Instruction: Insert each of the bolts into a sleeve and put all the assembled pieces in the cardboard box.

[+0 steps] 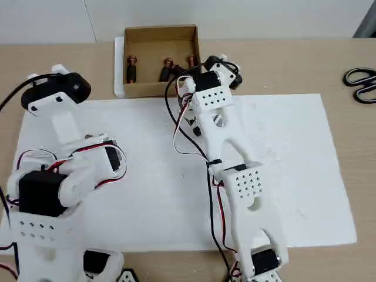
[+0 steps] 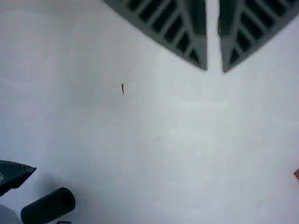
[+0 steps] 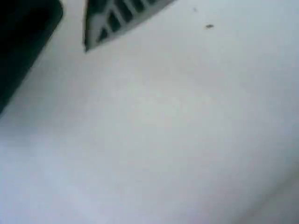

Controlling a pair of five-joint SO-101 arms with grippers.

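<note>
The cardboard box (image 1: 160, 33) stands at the back of the table. Inside it lie three assembled pieces: one at the left (image 1: 132, 69), one in the middle (image 1: 166, 70) and one to the right (image 1: 190, 60), each a dark sleeve with a copper-coloured bolt head. My right arm stretches up the mat, and its gripper (image 1: 189, 103) hangs just in front of the box's near right corner, above the white mat (image 1: 282, 153). My left arm is folded at the left; its gripper (image 2: 214, 69) hovers over bare mat, shut with nothing in it.
Scissors (image 1: 359, 84) lie at the table's far right edge. A short black cylinder (image 2: 47, 205) lies near the right gripper's fingertip in the left wrist view. The right arm's cables (image 1: 179, 132) trail over the middle of the mat.
</note>
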